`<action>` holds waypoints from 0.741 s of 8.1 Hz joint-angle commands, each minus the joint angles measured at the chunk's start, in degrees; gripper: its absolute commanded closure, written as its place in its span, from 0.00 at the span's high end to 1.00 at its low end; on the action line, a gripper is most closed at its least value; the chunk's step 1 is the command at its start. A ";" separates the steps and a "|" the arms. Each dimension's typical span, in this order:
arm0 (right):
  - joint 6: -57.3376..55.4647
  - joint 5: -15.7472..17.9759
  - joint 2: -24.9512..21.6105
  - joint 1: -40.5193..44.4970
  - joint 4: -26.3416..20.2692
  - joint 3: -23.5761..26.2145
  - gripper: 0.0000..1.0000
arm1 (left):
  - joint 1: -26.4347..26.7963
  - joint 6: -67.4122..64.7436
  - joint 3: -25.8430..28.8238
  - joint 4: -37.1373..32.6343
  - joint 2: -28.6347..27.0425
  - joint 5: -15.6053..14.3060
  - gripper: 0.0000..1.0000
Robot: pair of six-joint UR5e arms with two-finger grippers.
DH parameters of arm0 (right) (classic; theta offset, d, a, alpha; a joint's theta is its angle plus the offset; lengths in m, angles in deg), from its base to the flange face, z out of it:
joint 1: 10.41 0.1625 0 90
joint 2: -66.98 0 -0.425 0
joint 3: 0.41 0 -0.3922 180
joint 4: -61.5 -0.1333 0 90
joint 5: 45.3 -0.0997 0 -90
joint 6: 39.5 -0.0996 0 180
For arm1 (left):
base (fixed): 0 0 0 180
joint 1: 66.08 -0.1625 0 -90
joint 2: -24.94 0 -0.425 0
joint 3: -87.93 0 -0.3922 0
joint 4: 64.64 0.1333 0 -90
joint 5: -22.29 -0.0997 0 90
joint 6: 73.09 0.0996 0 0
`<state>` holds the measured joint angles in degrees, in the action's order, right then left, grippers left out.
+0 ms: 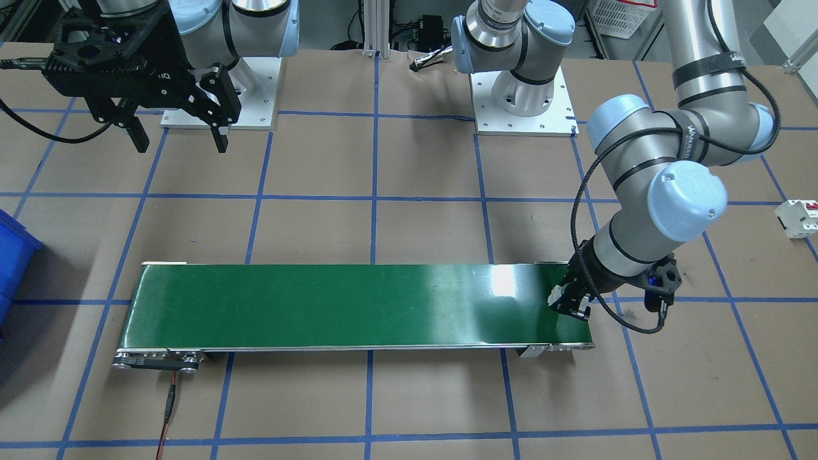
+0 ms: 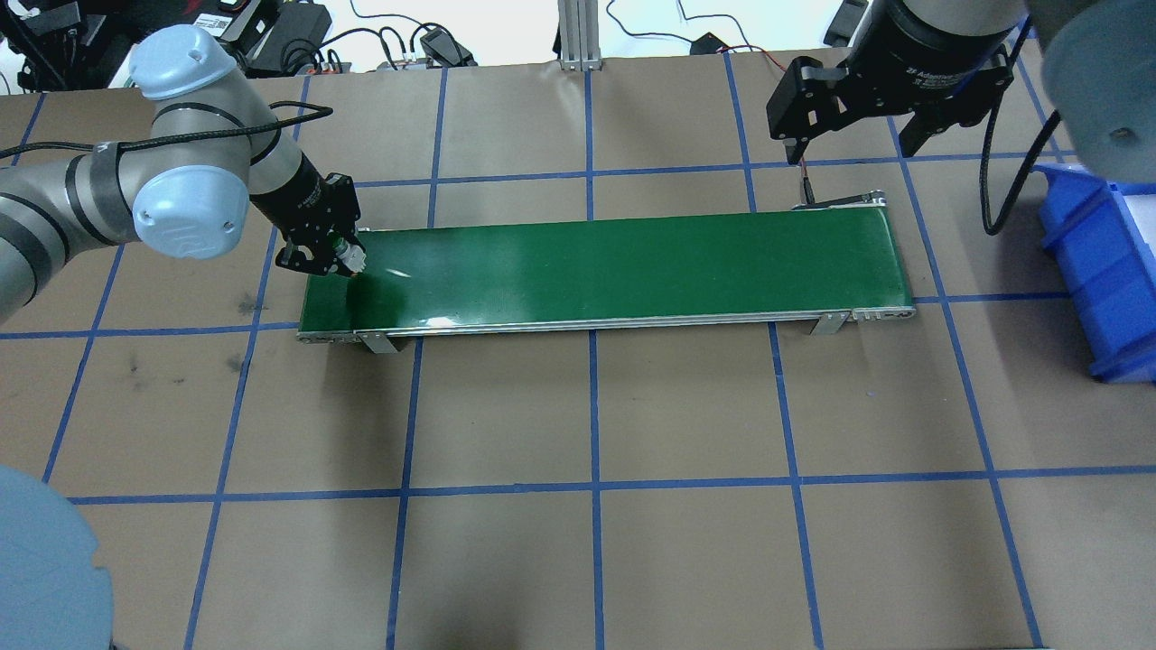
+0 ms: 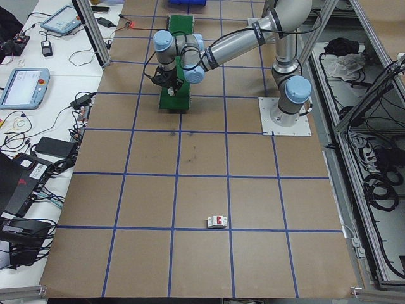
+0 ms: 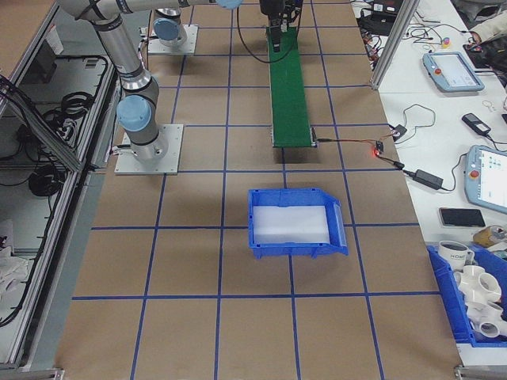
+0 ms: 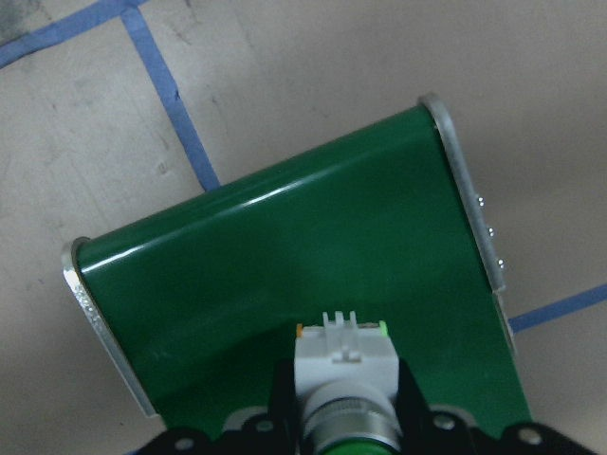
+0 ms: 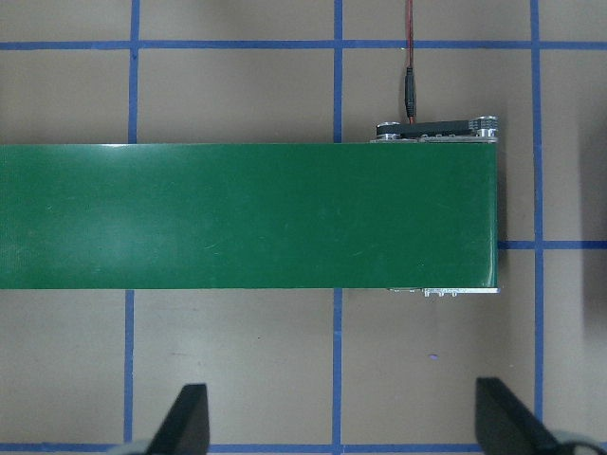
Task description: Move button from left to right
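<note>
The left gripper (image 2: 336, 255) is down low over the left end of the green conveyor belt (image 2: 614, 271), and it has the button (image 5: 343, 374) pinched between its fingers; the wrist view shows the white-grey body squeezed from both sides, connector end pointing out over the belt, green cap tucked back toward the palm. So the button is in the left gripper's grip, just above the belt's left end, near its back edge; whether it touches the belt yet I can't tell. That placement makes sense: set it down here and the belt can carry it the length of the table to the right. Over at the far end, the right gripper (image 2: 853, 126) hangs above the table just behind the belt's right end, fingers spread wide with nothing between them, camera looking straight down at that end, which looks like a waiting post for the pickup. The blue bin (image 2: 1097, 262) sits just off the belt's right end, a likely drop spot. A white breaker (image 1: 799, 218) lies well apart, off to the side, not involved.
</note>
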<state>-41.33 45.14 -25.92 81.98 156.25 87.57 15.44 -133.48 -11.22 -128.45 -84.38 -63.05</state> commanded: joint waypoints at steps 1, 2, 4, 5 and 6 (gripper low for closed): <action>0.16 0.00 0.09 -0.02 0.08 0.00 1.00 | 0.21 -0.26 -0.35 0.00 -0.64 0.17 0.00; 0.07 0.09 0.00 -0.02 0.08 0.00 1.00 | 0.21 -0.26 -0.61 -0.09 -0.90 0.00 0.00; -0.01 0.09 0.00 0.07 -0.01 0.09 1.00 | 0.21 -0.26 -1.31 0.44 -0.81 -0.35 0.00; -0.01 0.00 0.00 0.07 -0.01 0.09 1.00 | 0.21 -0.26 -1.32 0.44 -0.90 -0.44 0.00; -0.01 0.00 0.00 0.07 -0.01 0.09 1.00 | 0.21 0.09 -1.32 0.35 -0.90 -0.61 0.23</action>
<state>-41.32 45.17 -25.92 82.04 156.27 87.64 15.66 -133.72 -12.46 -128.07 -85.24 -63.39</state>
